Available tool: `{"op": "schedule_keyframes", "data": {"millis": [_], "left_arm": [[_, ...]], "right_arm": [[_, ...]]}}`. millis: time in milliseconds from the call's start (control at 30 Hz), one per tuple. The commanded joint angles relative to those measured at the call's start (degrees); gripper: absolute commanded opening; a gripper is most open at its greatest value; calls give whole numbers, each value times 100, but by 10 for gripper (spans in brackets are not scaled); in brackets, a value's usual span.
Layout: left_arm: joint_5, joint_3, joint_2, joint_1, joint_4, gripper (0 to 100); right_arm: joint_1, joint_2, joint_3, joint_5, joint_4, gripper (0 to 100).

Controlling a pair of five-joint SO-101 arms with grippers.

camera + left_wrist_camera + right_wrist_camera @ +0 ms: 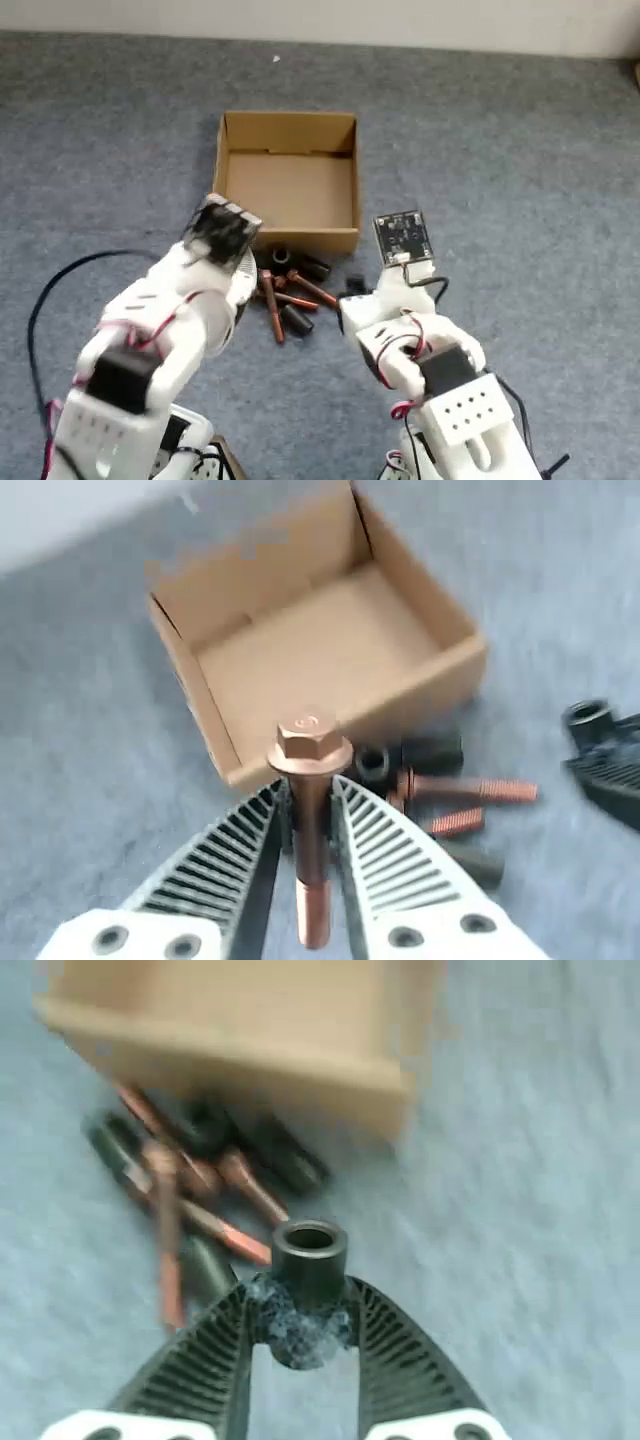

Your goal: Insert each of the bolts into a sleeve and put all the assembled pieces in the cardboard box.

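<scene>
High view: grey carpet [520,150] covers the whole surface. The open box [288,240] sits on it ahead of both arms. The left arm [160,340] comes in from the near left, with its wrist close to the box's near-left corner. The right arm [430,365] stands at the near right, its wrist just off the near-right corner.

In the left wrist view the left gripper [310,792] is pinching a copper bolt [312,865]. Its ribbed fingers [235,855] press against the shank from both sides. The shank runs along the gap between them, and the hex head sticks out past the fingertips toward the box [200,695].

In the right wrist view the right gripper [300,1298] is clamped on a black sleeve [310,1258]. The sleeve is held at the fingertips with its open bore facing the camera, above the carpet and short of the box's near wall [250,1055].

The rest of the parts lie on the carpet between the two wrists, in a loose heap just in front of the box's near wall. The loose bolts [312,288] cross one another at different angles. The loose sleeves [297,320] lie among them, one touching the near wall and another on the heap's near side.
</scene>
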Motion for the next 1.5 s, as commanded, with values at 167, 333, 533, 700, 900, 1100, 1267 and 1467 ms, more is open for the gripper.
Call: {"op": "schedule_keyframes", "data": {"millis": [167,333,533,700,900,1100,1267,1467], "left_arm": [[870,-110,-1015,-4,-967,5],[1292,-110,-1015,22,-1662,5],[1811,-110,-1042,48,-1987,5],[1881,-92,-1042,532,-1960,5],[1873,-92,-1042,1077,-1820,5],[1864,-84,-1042,1042,-1363,5],[1855,233,-1051,1042,-1486,5],[1644,409,-1042,1042,-1495,5]], "right_arm": [[-752,-1156,884,-26,-2422,5],[-1200,-1473,1534,-26,-3398,5],[-1534,-1508,2123,791,-4532,5],[-1754,-1490,2448,1327,-5138,5],[-1727,-1516,2448,1327,-5130,5],[-1719,-1516,2448,1327,-5130,5],[-1727,-1516,2440,1336,-5121,5],[-1727,-1516,2440,1336,-5121,5]]}}
